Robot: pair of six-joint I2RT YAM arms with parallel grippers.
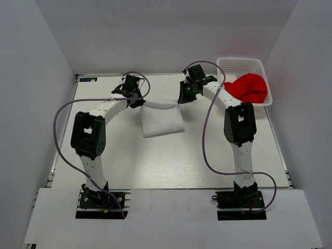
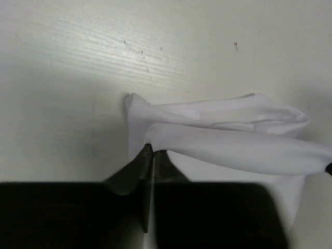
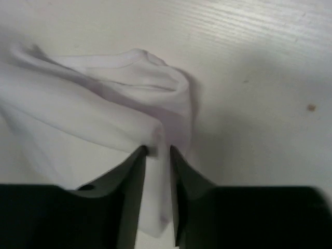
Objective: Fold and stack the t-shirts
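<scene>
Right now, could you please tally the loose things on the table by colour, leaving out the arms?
White: 2, the white t-shirt and the basket.
Red: 1, the red t-shirt, bunched in the basket.
Total: 3.

Obstacles: white t-shirt [image 1: 162,122], middle of tabletop [image 1: 171,166] toward the far edge, strung between left claw [image 1: 136,101] and right claw [image 1: 182,99]; lattice basket [image 1: 259,65], far right corner, heaped with red t-shirt [image 1: 248,87]. Free passage: near half, between the arms.
</scene>
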